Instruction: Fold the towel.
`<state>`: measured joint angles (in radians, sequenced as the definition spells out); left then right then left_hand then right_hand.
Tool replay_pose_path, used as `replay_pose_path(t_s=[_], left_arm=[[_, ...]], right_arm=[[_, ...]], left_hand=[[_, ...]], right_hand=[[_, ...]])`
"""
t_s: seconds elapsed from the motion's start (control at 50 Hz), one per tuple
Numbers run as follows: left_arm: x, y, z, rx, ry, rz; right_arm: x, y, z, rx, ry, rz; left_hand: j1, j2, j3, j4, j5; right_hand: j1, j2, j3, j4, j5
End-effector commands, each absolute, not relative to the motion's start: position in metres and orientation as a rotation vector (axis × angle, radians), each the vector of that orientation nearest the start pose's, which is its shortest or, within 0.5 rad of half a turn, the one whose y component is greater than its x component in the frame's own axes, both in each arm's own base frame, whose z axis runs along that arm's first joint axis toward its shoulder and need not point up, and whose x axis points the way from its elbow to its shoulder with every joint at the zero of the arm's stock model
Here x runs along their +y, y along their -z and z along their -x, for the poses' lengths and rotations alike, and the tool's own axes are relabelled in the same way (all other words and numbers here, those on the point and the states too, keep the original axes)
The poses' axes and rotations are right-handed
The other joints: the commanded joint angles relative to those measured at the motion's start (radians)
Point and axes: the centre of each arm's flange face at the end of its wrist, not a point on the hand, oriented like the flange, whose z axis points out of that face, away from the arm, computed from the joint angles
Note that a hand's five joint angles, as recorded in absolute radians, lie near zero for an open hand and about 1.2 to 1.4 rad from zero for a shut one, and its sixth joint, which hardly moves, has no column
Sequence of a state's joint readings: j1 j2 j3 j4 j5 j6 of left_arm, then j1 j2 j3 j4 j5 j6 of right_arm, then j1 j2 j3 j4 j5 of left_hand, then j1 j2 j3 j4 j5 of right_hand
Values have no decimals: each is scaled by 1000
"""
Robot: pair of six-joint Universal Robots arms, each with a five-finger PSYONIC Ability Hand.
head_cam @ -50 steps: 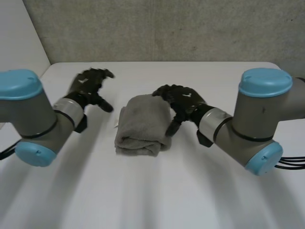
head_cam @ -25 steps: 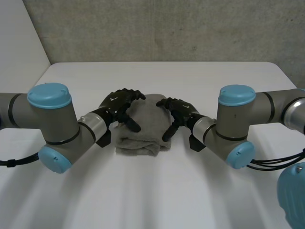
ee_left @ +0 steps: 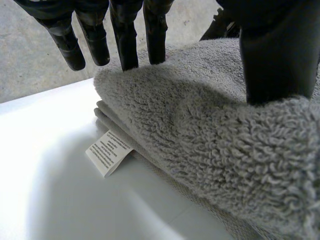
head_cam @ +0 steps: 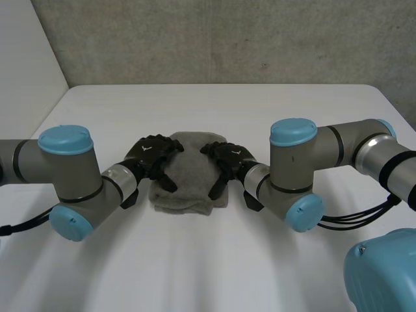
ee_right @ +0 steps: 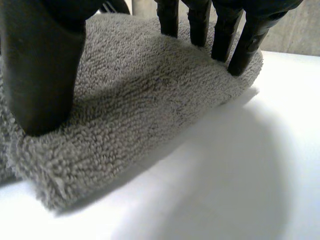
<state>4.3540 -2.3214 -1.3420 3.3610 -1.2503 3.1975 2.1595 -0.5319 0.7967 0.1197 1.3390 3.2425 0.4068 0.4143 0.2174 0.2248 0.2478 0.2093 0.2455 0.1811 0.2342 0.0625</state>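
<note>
folded towel lies mid tabletop. left hand on its left edge, right hand on its right edge, fingers straight, clamped on nothing, likely pressing the fold flat.

Head: high behind, looking down at white table; wrists: very close, low, from opposite sides; all sharing folded grey terry towel.

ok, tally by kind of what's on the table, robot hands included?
Grey towel: 1
White label on the towel: 1
Robot hands: 2, the left robot hand and the right robot hand
Total: 4
</note>
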Motion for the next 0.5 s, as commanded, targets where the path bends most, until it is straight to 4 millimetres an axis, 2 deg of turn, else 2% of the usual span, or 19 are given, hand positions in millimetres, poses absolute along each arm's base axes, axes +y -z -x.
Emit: replay_pose_path(t_s=[0.02, 0.06, 0.08, 0.1, 0.12, 0.14, 0.16, 0.18, 0.2, 0.22, 0.24, 0.26, 0.28, 0.32, 0.34, 0.38, 0.4, 0.42, 0.5], left_arm=[[-325, -119, 293, 2808, 2024, -923], [-321, -131, 293, 2819, 2032, -911], [-321, -131, 293, 2819, 2032, -911], [-320, -145, 292, 2808, 2069, -893], [-320, -145, 292, 2808, 2070, -893], [-319, -163, 291, 2791, 2126, -869], [-318, -180, 290, 2780, 2182, -836], [-318, -180, 290, 2780, 2183, -836], [-316, -195, 290, 2773, 2237, -802], [-315, -209, 289, 2767, 2290, -760], [-315, -209, 289, 2767, 2290, -760], [-316, -225, 284, 2743, 2348, -691], [-316, -225, 284, 2743, 2349, -691], [-319, -258, 267, 2661, 2452, -504], [-319, -258, 267, 2661, 2452, -503], [-318, -286, 253, 2555, 2522, -369], [-318, -286, 253, 2554, 2522, -368], [-315, -298, 248, 2508, 2550, -326], [-308, -320, 241, 2427, 2598, -263]], right_arm=[[-304, -119, -379, 2124, 1332, 765], [-302, -135, -377, 2102, 1364, 773], [-300, -151, -374, 2084, 1397, 782], [-300, -151, -374, 2084, 1398, 782], [-298, -166, -368, 2076, 1432, 785], [-301, -182, -357, 2077, 1476, 774], [-301, -182, -357, 2077, 1477, 773], [-305, -198, -344, 2082, 1526, 758], [-307, -212, -331, 2090, 1572, 738], [-307, -212, -331, 2090, 1573, 738], [-307, -225, -320, 2089, 1613, 721], [-307, -225, -320, 2089, 1614, 721], [-307, -236, -311, 2091, 1647, 700], [-306, -246, -301, 2093, 1676, 677], [-307, -255, -292, 2098, 1708, 651], [-308, -264, -281, 2103, 1744, 624], [-308, -272, -271, 2106, 1774, 600], [-308, -279, -261, 2110, 1797, 578], [-310, -291, -242, 2113, 1860, 525]], left_hand=[[12, 5, -43, -50, -3], [9, 2, -43, -50, -6], [9, 2, -43, -50, -6], [6, -1, -43, -50, -9], [6, -1, -43, -50, -9], [0, -7, -43, -50, -15], [-8, -16, -43, -50, -24], [-8, -16, -43, -50, -24], [-17, -25, -43, -50, -33], [-20, -28, -43, -50, -36], [-20, -28, -43, -50, -36], [-20, -28, -43, -50, -36], [-20, -28, -43, -50, -36], [-84, -92, -43, -50, -100], [-85, -92, -43, -50, -100], [-91, -98, -43, -50, -106], [-91, -98, -43, -50, -106], [-91, -98, -43, -50, -106], [-94, -101, -43, -50, -109]], right_hand=[[-35, -71, -7, -60, -62], [-35, -71, -7, -60, -62], [-35, -71, -7, -60, -62], [-35, -71, -7, -60, -62], [-35, -71, -7, -60, -62], [-35, -71, -7, -60, -62], [-35, -71, -7, -60, -62], [-35, -71, -7, -60, -62], [-35, -71, -7, -60, -62], [-35, -71, -7, -60, -62], [-35, -71, -7, -60, -62], [-35, -71, -7, -60, -62], [-35, -71, -7, -60, -62], [-35, -71, -7, -60, -62], [-35, -71, -7, -60, -62], [-35, -71, -7, -60, -62], [-35, -71, -7, -60, -62], [-35, -71, -7, -60, -62], [-35, -71, -7, -60, -62]])
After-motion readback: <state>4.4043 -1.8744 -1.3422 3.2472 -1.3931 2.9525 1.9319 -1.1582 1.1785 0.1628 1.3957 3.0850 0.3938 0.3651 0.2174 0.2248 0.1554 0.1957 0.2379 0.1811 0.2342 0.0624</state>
